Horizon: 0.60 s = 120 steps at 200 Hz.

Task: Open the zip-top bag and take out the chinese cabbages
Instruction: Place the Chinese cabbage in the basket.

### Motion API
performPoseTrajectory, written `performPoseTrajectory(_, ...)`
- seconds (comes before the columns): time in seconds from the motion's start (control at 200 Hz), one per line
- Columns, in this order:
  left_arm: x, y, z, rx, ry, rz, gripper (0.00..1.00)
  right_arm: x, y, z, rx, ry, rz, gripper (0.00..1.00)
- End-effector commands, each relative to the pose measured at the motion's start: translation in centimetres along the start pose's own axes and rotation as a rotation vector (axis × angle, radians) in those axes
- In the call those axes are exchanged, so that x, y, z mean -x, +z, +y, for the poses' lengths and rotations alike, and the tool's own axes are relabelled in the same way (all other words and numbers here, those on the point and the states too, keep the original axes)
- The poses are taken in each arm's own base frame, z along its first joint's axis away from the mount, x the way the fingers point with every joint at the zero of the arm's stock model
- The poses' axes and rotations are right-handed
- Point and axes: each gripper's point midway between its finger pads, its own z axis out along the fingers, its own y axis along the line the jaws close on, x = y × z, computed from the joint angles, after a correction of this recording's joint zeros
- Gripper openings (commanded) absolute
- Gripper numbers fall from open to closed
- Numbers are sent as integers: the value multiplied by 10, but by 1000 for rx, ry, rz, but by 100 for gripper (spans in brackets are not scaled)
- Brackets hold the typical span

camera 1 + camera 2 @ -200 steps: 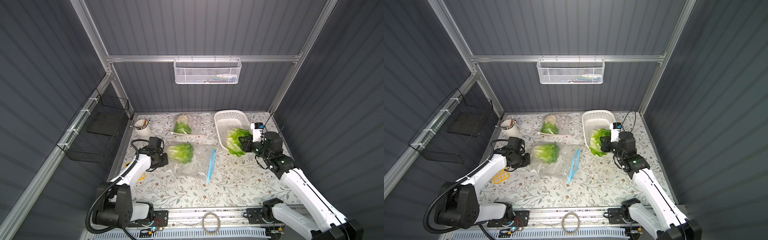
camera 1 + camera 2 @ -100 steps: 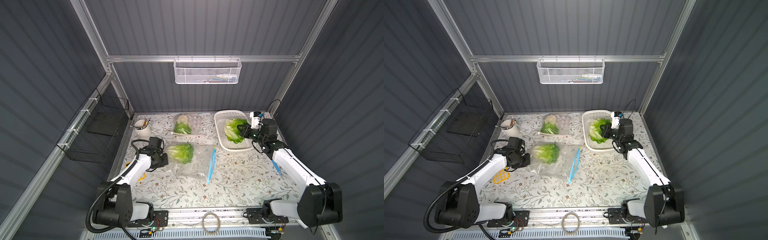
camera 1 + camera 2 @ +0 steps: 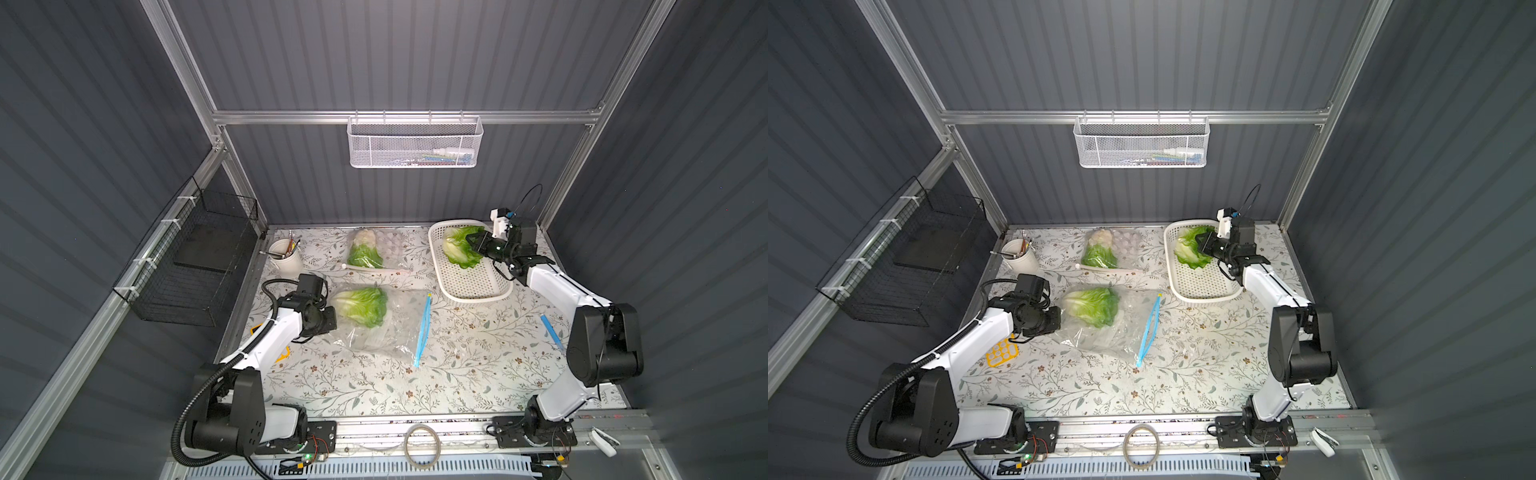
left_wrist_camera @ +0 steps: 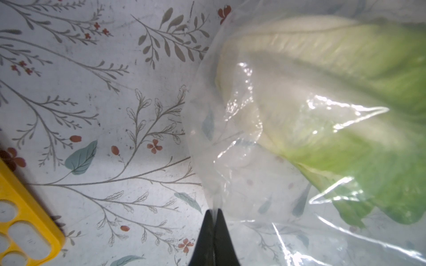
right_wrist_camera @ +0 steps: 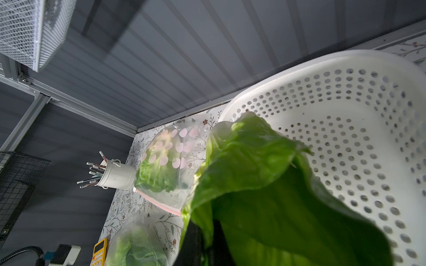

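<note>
One chinese cabbage (image 3: pixel 459 251) above the white basket (image 3: pixel 469 286), a second cabbage (image 3: pixel 361 306) inside the zip-top bag (image 3: pixel 390 336).
On my floral table (image 3: pixel 457 374), the basket sits far right and the bag lies centre-left. My right gripper (image 3: pixel 471 243) is clamped on the cabbage above the basket; my left gripper (image 4: pixel 213 213) is pinched tight on the bag's left edge.

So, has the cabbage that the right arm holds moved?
Yes. The cabbage went from the basket's near edge to over its far end.
</note>
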Motion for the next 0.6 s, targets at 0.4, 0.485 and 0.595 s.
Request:
performPoseTrajectory(0.4,4,-10,-6,-31,-3,-13,0,20,34,-18,6,63,-74,0)
performPoseTrajectory(0.485,4,-10,-6,-33,-3,-15,0,22,39,-22,8,71,-87,0)
performPoseTrajectory(0.595,5,-11,-7,-40,-2,-18,0,22,45,-23,36,88,-106,0)
